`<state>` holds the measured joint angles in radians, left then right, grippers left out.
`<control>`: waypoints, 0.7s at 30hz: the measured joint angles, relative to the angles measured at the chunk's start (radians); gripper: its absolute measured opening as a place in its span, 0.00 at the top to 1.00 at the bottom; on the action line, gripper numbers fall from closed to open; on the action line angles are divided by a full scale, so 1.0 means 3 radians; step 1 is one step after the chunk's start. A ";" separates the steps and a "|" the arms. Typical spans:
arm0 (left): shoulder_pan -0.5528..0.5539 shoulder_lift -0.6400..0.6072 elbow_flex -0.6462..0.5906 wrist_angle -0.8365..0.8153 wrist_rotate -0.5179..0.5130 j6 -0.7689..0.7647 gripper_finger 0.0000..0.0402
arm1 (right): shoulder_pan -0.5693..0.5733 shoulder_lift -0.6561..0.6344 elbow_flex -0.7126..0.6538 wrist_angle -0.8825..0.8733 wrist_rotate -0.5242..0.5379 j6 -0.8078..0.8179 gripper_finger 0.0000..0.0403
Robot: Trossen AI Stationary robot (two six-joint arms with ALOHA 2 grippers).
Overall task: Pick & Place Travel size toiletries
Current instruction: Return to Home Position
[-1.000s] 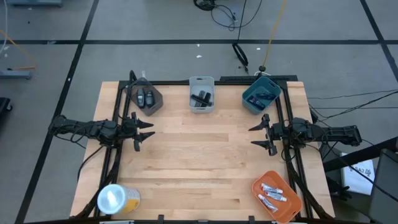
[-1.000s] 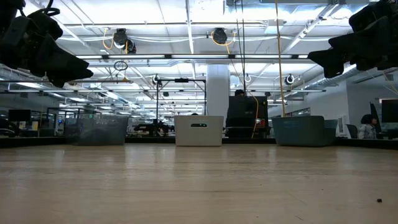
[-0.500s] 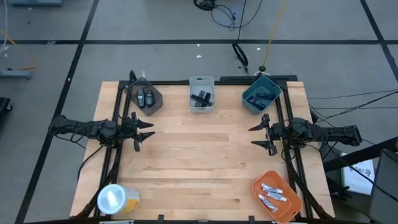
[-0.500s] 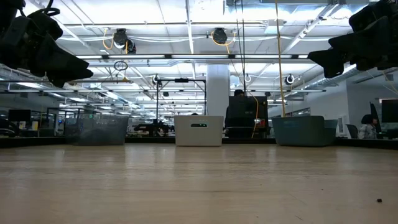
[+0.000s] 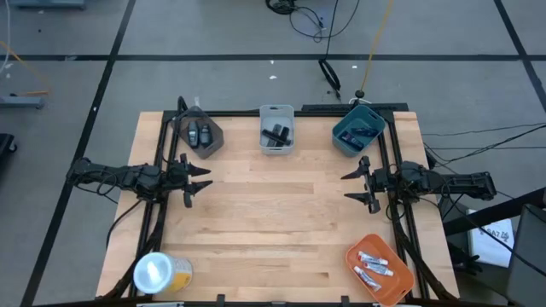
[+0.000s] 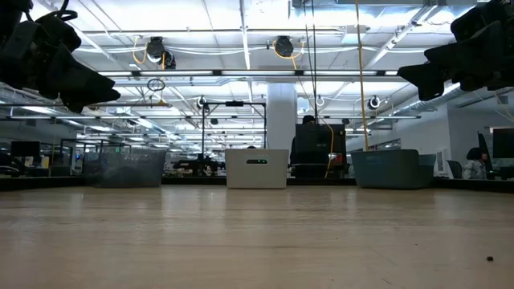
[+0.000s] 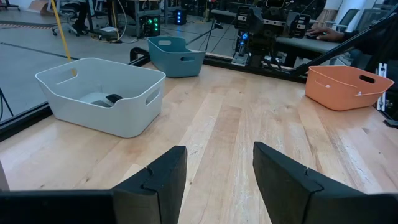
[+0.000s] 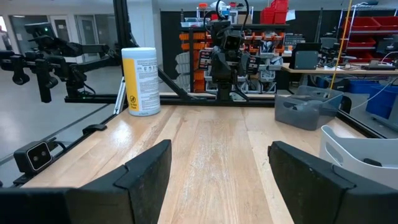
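Left of the pale bin (image 5: 276, 111), the dark grey bin (image 5: 217, 139) holds the two dark grey oval pieces (image 5: 199, 133). These look smooth and rounded, so they would likely slip unless pinched across the narrow waist. Nearer than that bin, the left claw (image 5: 202, 180) hangs over the table (image 5: 273, 222) released and empty. Far to the near left of the pale bin stands the yellow roll (image 5: 158, 273), which is not part of the job. Inside the pale bin lie the black sticks (image 5: 276, 133). They seem stiff, thin and light, and are best taken across the middle of their length. Right of the pale bin, the teal bin (image 5: 344, 136) carries the dark blue packets (image 5: 358, 131), probably flimsy and crinkly. Below it the right claw (image 5: 348, 187) is spread wide with nothing in it. Far to the near right of the pale bin, the orange bin (image 5: 358, 249) holds the silvery-white tubes (image 5: 373, 267). These are likely soft and slick and want a gentle squeeze at mid-body. Only the high view looks into every bin. The low view shows just the bin walls against the room, contents hidden. The left wrist view catches one dark item on the pale bin's floor, while the right wrist view shows the yellow roll's printed label.
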<state>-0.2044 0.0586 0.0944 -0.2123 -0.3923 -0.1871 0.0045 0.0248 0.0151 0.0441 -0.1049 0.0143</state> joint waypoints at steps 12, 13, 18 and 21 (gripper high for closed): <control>-0.0001 0.0000 0.0000 0.0001 0.0000 0.0000 0.54 | 0.0000 0.0001 0.0000 0.0000 0.0001 0.0000 0.36; -0.0001 0.0000 0.0000 0.0000 0.0000 0.0000 0.54 | 0.0001 0.0000 0.0000 0.0000 0.0001 0.0000 0.36; -0.0001 0.0000 0.0000 0.0000 0.0000 0.0000 0.54 | 0.0000 0.0001 0.0000 0.0000 0.0000 0.0000 0.35; 0.0000 0.0000 0.0000 0.0001 0.0000 0.0000 0.54 | 0.0000 0.0000 0.0000 0.0000 0.0000 0.0000 0.35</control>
